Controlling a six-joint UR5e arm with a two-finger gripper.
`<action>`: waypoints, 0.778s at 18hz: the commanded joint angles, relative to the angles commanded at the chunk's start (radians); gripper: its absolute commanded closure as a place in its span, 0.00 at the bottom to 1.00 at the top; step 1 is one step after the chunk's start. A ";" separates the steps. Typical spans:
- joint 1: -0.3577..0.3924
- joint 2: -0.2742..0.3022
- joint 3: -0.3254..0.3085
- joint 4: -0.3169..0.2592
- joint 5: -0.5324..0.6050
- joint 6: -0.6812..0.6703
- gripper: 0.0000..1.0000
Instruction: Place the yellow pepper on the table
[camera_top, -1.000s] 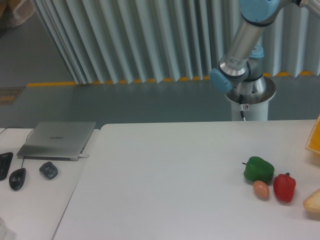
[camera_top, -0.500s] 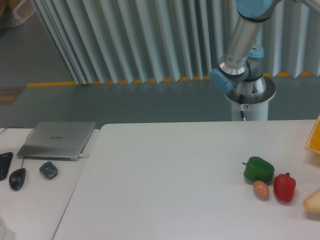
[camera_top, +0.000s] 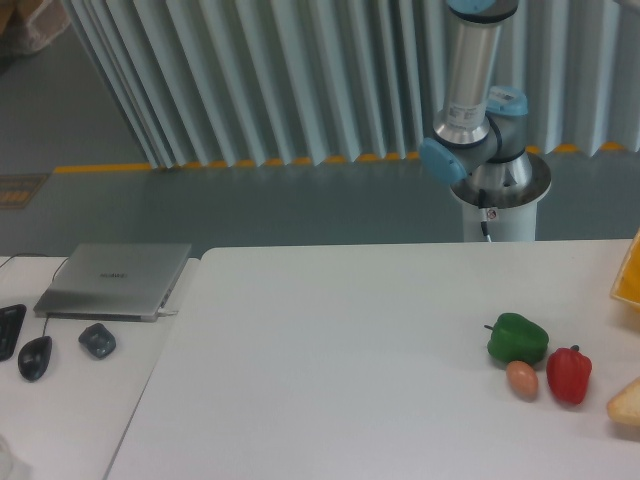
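The yellow pepper is out of view. The white table (camera_top: 330, 350) fills the lower part of the camera view. Only the arm's base (camera_top: 497, 190), its lower link (camera_top: 470, 70) and part of its upper joint show behind the table's far edge at the upper right; the link stands almost upright and runs up to the top of the frame. The gripper itself is outside the frame.
A green pepper (camera_top: 517, 338), a red pepper (camera_top: 568, 374) and a small brown egg-shaped thing (camera_top: 521, 379) lie together at the table's right. A yellow-orange object (camera_top: 628, 272) and a pale bread-like piece (camera_top: 626, 402) are cut off by the right edge. A closed laptop (camera_top: 116, 280) and mice (camera_top: 35, 356) sit on the left desk.
The arm's lower link has swung from leaning right to nearly upright, and its upper joint has moved left. The objects on the table have not moved.
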 joint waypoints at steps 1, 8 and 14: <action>-0.038 -0.002 0.002 0.008 0.000 -0.070 0.52; -0.259 -0.084 0.021 0.147 0.090 -0.439 0.51; -0.374 -0.162 0.061 0.218 0.181 -0.640 0.51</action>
